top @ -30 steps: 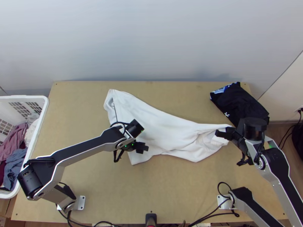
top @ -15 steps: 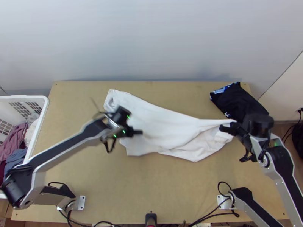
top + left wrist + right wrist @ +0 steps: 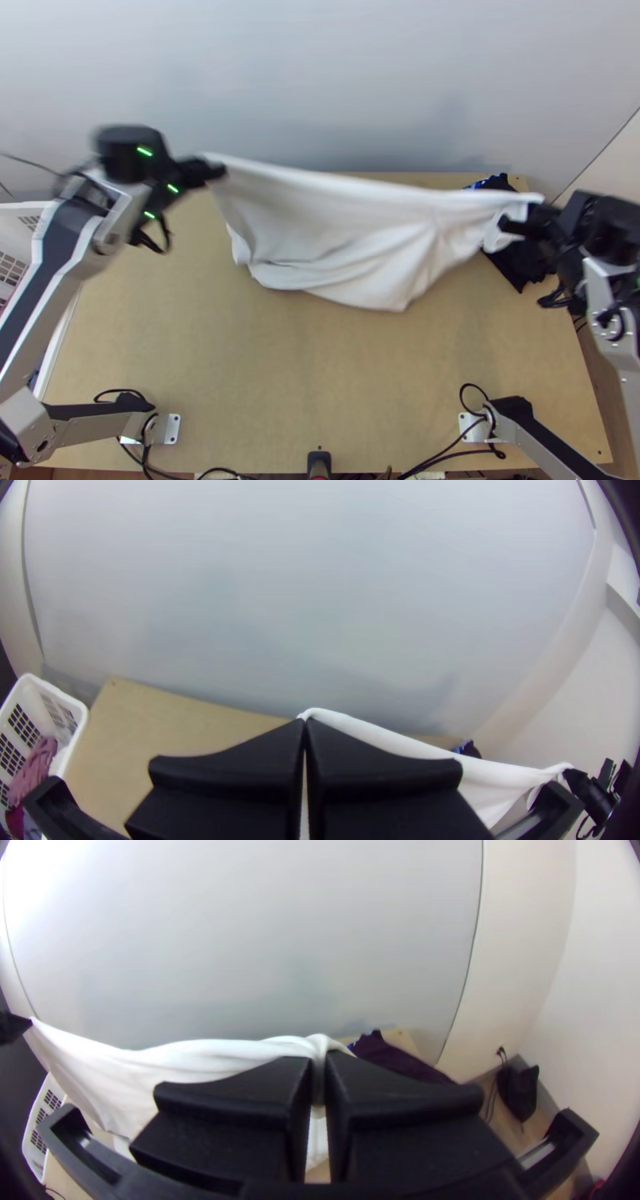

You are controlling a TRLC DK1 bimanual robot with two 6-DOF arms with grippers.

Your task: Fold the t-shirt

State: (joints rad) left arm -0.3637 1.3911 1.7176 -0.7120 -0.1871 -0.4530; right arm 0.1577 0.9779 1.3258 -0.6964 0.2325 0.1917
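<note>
The t-shirt (image 3: 344,240) is white. The surface (image 3: 240,360) is light tan, the garment (image 3: 512,268) by its far right corner near-black with some blue. The laundry basket (image 3: 78,715) is white, latticed; mauve cloth (image 3: 35,763) colours its inside.

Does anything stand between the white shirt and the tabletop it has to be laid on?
Partly: dark clothing at the far right of the table lies below the right end of the shirt, seen from above. Under the rest, nothing visible is in the way.
</note>
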